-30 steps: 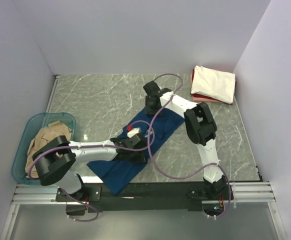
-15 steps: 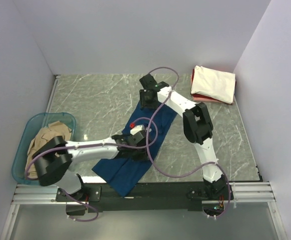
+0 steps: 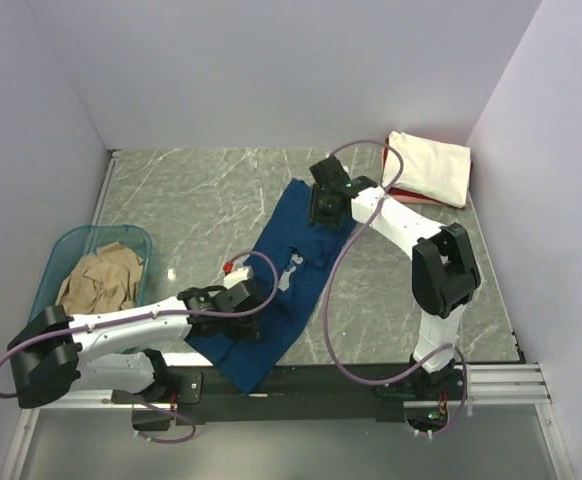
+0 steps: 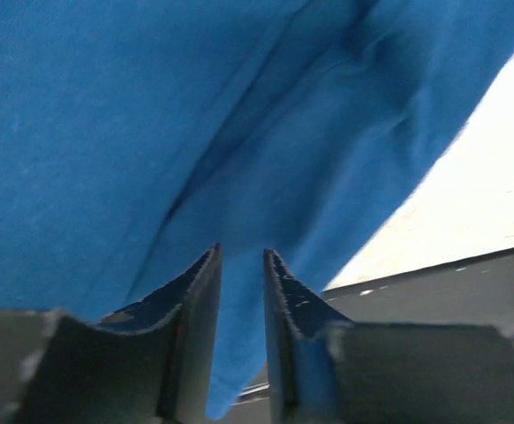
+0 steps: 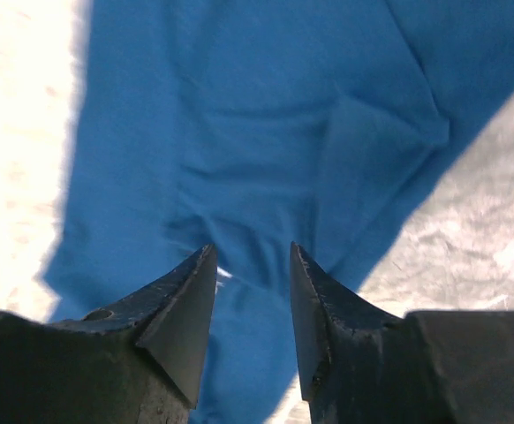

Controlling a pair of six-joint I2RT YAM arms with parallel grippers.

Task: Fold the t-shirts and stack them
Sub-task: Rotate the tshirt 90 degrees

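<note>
Two hands: both work on one navy t-shirt (image 3: 283, 235), one at each end.
Left hand (image 4: 241, 254): the jaws are nearly together, leaving a narrow slot. Blue cloth fills the view through it. Whether a fold is pinched there cannot be told.
Right hand (image 5: 250, 252): the jaws are part-way apart, with the tips well above the cloth and creases running toward them. Nothing is visibly clamped.
Navy t-shirt: lies as a long diagonal band on the desk (image 3: 201, 200). Its far end is under the right hand. Its near end is beside the left hand and reaches the front edge, over the dark rail (image 3: 311, 380).
Cable: a purple cable (image 3: 323, 300) crosses the band between the two hands.
Finished stack: a cream t-shirt (image 3: 429, 165) lies on a red t-shirt (image 3: 399, 195) in the far right corner, well apart from the band.
Waiting: a tan t-shirt (image 3: 99, 280) sits crumpled in the teal tub (image 3: 71, 240) at the left edge.
Step, as judged: stretching and flattening before the fold.
Risk, slip: a loose hold at either end would let the cloth spring back into wrinkles.
Risk, overhang: a pull toward the front could drag the near end off the desk.
Risk, snag: the cable could catch the cloth and undo a fold.
</note>
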